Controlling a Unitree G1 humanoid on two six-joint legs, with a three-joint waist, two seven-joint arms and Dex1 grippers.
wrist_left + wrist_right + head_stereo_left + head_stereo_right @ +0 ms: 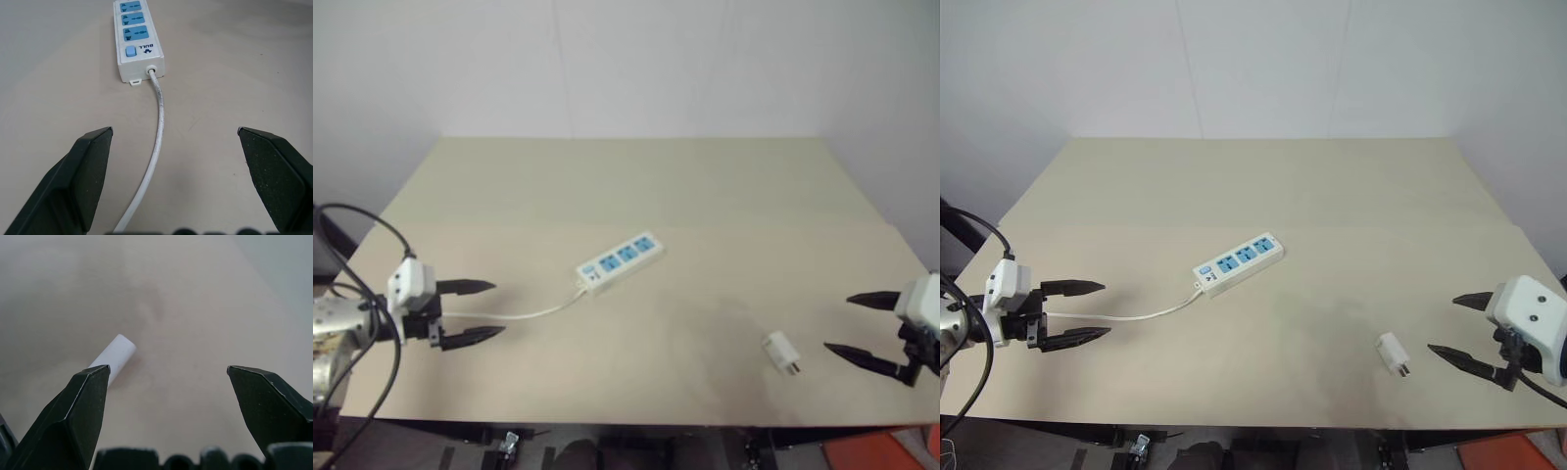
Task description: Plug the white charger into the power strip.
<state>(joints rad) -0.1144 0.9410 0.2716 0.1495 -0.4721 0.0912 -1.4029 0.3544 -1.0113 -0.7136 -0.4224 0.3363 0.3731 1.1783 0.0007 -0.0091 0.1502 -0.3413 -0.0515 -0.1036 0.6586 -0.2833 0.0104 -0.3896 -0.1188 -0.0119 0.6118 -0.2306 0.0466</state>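
The white charger [780, 352] is seen lower right on the desk [636, 196], just left of the wide-open, empty right pincer [850, 323]; the left pincer [475, 313] is likewise agape, empty.

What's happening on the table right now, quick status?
Both claws open, empty: left claw, right claw. White charger loose on table, near right claw. Power strip mid-table, unplugged into, its cord running toward left claw. Nothing between them.

The power strip [621, 261] lies diagonally at frame centre, blue sockets upward. The white charger [780, 351] lies at lower right, unplugged, well apart.
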